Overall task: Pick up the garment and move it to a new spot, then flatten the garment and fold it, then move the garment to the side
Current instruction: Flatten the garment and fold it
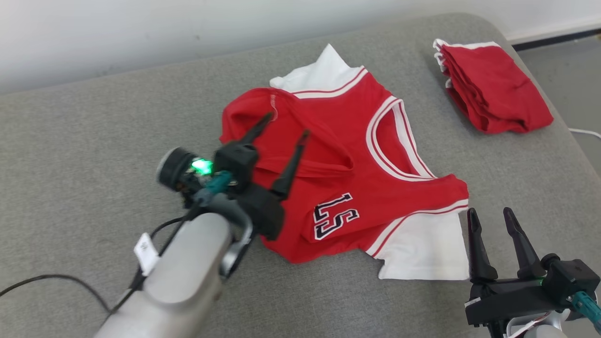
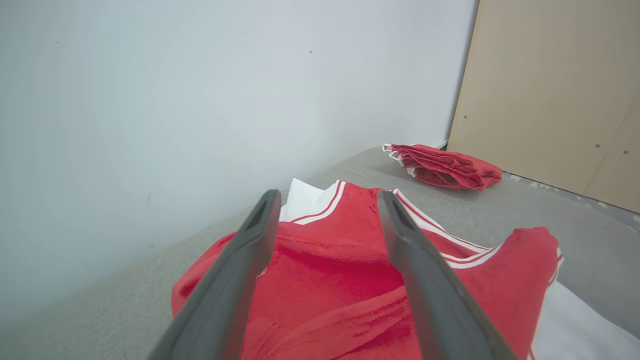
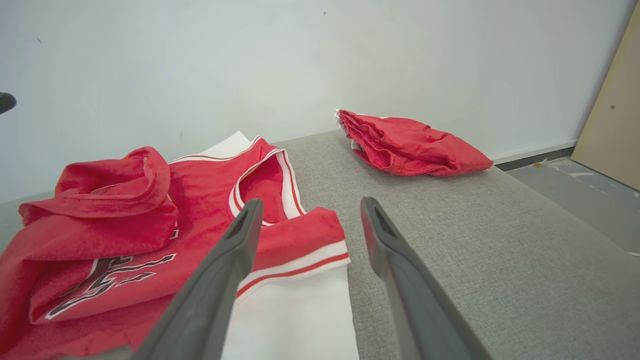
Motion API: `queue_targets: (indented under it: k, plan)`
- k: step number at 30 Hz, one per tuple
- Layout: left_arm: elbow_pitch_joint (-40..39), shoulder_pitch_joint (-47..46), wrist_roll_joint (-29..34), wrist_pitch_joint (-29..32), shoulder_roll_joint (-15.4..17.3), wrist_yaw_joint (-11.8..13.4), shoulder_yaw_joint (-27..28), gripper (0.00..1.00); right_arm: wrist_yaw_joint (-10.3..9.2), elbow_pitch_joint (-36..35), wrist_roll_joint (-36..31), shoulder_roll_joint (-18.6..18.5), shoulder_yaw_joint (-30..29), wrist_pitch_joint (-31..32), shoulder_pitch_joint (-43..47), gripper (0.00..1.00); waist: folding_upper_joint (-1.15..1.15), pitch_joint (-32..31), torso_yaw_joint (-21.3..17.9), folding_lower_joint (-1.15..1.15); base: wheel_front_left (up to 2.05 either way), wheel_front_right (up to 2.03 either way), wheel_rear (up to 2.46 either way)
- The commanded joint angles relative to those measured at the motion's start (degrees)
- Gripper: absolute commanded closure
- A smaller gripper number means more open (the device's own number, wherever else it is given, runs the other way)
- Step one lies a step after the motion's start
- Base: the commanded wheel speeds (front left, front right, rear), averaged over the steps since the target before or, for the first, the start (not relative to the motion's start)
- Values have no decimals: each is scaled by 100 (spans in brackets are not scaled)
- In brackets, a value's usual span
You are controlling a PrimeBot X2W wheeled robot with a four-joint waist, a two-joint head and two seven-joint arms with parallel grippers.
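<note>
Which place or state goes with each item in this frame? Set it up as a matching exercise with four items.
Items:
1. jersey
2. folded red garment
3. left hand
4. right hand

Descriptions:
A. open, at the jersey's near right corner
B. open, over rumpled red fabric
C. stacked at the far right of the grey cushion
D. lying mid-cushion, partly bunched, letters LS showing

Pairs: 1-D, 2-C, 3-B, 4-A
</note>
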Motion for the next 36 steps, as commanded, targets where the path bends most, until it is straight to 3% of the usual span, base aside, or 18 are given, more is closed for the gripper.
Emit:
queue_targets:
  k: [1, 9, 29, 30, 31, 32, 36]
  plan:
    - [18, 118, 18, -25, 71, 16, 70, 0, -16, -11, -38, -38, 13, -28, 69, 0, 0, -124, 124, 0, 0, 0, 0]
    - [379, 391, -27, -26, 487, -32, 409, 0, -16, -14, -6, -71, -30, -28, 131, 0, 0, -96, 87, 0, 0, 0, 0]
    - [1677, 185, -227, -27, 375, -372, 437, 0, -16, -21, 43, -62, 1, -28, -4, 0, 0, 150, -320, 0, 0, 0, 0]
    - [1764, 145, -241, -27, 364, -397, 431, 28, -16, -19, 41, -58, -2, -28, -12, 0, 0, 162, -338, 0, 0, 0, 0]
    - [1851, 105, -232, -26, 358, -419, 413, 70, -16, -21, 41, -56, -5, -28, -17, 0, 0, 171, -353, 0, 0, 0, 0]
    - [1913, 59, -253, -27, 338, -450, 413, 100, -16, -20, 42, -56, -12, -28, -19, 0, 0, 176, -362, 0, 0, 0, 0]
    - [1853, -15, -216, -27, 293, -450, 479, 100, -16, -18, 20, -52, -94, -28, 32, 0, 0, 134, -323, 0, 0, 0, 0]
